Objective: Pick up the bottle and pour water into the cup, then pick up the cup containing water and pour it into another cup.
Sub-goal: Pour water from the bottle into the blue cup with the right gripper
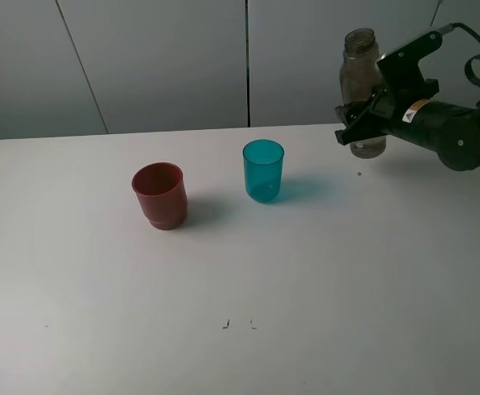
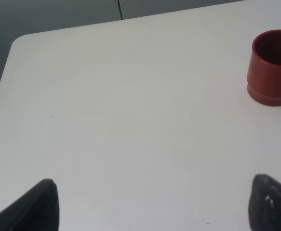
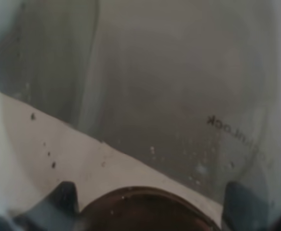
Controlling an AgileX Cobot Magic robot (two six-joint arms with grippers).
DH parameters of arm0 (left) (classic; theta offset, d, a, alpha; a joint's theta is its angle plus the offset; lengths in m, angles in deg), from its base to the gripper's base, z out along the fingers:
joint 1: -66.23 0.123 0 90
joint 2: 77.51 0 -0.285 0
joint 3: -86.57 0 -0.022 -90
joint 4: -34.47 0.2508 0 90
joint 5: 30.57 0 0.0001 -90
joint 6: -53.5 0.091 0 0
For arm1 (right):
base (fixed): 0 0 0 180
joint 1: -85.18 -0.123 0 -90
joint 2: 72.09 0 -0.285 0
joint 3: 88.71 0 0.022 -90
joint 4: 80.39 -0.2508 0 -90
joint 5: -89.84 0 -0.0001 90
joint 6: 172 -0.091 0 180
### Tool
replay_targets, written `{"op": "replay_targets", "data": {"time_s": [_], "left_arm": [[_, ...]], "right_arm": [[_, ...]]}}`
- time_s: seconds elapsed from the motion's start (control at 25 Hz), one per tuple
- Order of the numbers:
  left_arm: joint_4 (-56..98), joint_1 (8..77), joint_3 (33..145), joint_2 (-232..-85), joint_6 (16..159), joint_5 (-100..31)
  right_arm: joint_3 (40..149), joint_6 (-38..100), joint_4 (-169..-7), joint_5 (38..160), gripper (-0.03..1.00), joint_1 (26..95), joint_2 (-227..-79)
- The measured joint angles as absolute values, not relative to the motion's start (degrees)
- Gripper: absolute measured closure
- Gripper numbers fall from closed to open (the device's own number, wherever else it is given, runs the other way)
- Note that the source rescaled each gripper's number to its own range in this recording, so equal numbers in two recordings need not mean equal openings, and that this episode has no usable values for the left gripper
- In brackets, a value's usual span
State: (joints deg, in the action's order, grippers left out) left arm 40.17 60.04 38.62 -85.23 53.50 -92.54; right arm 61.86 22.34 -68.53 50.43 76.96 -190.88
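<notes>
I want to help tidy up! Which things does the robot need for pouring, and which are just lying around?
Needed: tall smoky grey-brown plastic bottle; translucent teal-blue plastic tumbler; opaque dark red plastic cup.
Lying about: tiny dark specks on the white table.

Reaches in from right side with right arm (image 1: 458, 136), forearm near level, wrist tipped slightly down toward left. Clamps right gripper (image 1: 356, 127) on lower body of bottle (image 1: 361, 70), jaws closed. Holds left gripper (image 2: 154, 204) spread wide, fingertips seen in wrist view only.
</notes>
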Motion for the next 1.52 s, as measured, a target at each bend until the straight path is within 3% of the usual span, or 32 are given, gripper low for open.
{"op": "replay_targets", "data": {"time_s": [1.52], "left_arm": [[40.2, 60.0, 38.6, -85.2, 53.5, -92.5]], "right_arm": [[68.6, 57.1, -68.2, 52.7, 0.97, 70.4, -195.2]]}}
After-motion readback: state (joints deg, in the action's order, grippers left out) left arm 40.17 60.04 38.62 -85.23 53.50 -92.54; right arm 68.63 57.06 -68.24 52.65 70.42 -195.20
